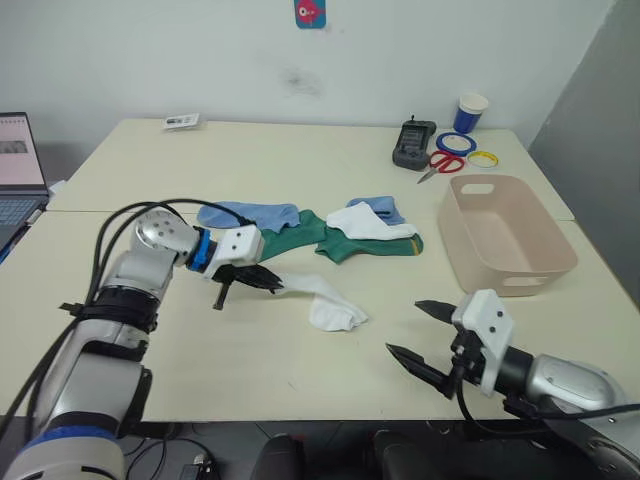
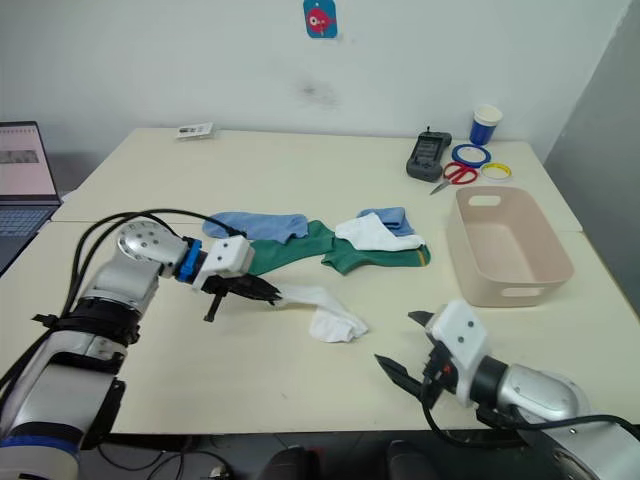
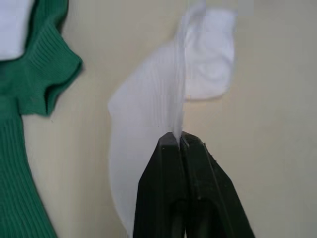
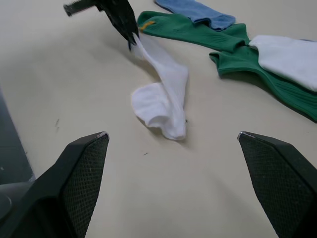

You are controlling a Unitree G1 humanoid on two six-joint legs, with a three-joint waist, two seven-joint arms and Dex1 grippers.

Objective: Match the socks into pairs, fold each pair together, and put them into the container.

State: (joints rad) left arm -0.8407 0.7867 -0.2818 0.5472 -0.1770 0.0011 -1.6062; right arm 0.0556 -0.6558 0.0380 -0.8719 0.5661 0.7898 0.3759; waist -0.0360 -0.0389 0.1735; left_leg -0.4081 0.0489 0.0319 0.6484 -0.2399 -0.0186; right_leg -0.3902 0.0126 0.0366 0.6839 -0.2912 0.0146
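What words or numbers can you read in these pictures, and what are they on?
None can be read.
Small card at the table's far edge: print too small to read.
Red and blue sticker on the wall: a picture, no readable letters.
Laptop screen: lines of text, too blurred to read.
Blue-and-white paper cup: no readable print.
Black device beside the scissors: no readable label.
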